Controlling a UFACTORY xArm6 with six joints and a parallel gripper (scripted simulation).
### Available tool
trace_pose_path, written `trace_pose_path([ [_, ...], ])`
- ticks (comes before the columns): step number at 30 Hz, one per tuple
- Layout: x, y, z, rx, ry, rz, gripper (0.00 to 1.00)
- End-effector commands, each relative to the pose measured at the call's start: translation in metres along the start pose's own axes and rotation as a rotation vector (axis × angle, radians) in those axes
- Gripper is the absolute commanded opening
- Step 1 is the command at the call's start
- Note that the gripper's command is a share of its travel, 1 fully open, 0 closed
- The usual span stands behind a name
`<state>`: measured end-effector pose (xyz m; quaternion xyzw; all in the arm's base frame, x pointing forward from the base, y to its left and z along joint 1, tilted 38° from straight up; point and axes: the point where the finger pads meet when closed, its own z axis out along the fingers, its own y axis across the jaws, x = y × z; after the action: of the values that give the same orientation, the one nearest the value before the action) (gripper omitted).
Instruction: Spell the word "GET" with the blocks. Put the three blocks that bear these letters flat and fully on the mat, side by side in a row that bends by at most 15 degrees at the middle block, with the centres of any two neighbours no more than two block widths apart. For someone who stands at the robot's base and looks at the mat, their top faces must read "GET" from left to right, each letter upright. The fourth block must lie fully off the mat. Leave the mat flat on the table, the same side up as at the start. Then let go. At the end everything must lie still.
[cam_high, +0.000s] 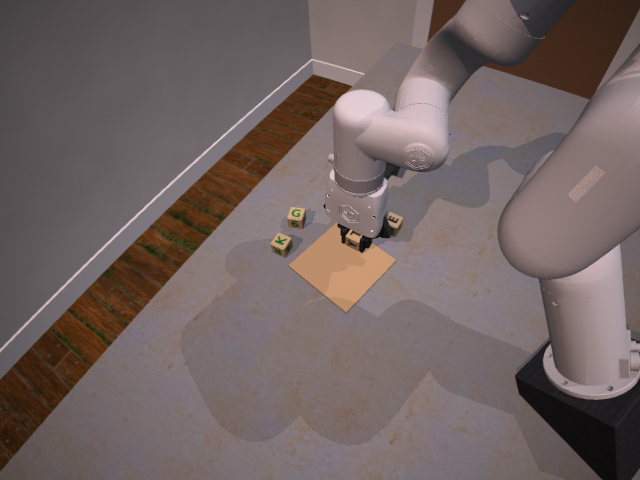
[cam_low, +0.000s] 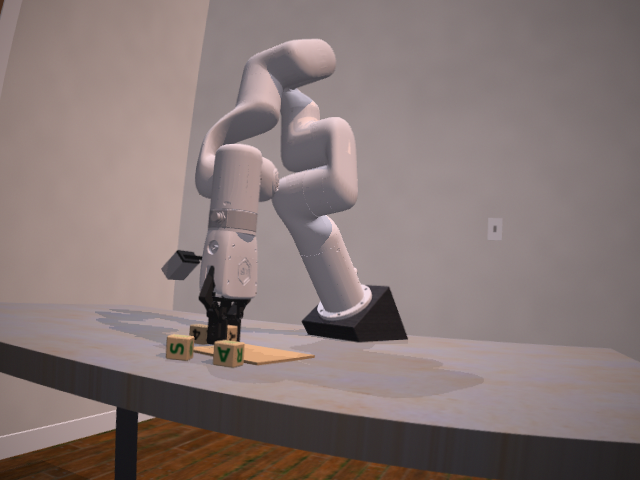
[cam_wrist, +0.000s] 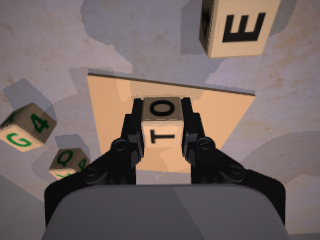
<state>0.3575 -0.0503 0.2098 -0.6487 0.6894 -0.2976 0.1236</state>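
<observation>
The pale wooden cube with a black T on top (cam_high: 354, 241) (cam_low: 233, 333) (cam_wrist: 163, 136) is held between the fingers of the black pincer (cam_high: 355, 242) (cam_low: 225, 337) (cam_wrist: 162, 110), directly beneath its housing, over the far-right part of the thin tan square mat (cam_high: 338, 281) (cam_low: 273, 354) (cam_wrist: 215, 110) as seen from the base; contact below cannot be confirmed. An O is read on one side. Off the mat are seen the black-lettered E cube (cam_high: 394, 223) (cam_low: 198, 333) (cam_wrist: 241, 27), farther right, and, farther out, the green-lettered G cube (cam_high: 296, 217) (cam_low: 179, 347) (cam_wrist: 27, 127) and K cube (cam_high: 281, 244) (cam_low: 228, 353) (cam_wrist: 69, 164). Careful seating before release seems needed.
</observation>
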Motion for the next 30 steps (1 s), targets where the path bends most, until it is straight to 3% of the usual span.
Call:
trace_pose_path([
  [1, 0.0001, -0.0012, -0.0007, 0.003, 0.0, 0.0, 0.27],
  [30, 0.0001, -0.0012, 0.0029, 0.003, 0.0, 0.0, 0.27],
])
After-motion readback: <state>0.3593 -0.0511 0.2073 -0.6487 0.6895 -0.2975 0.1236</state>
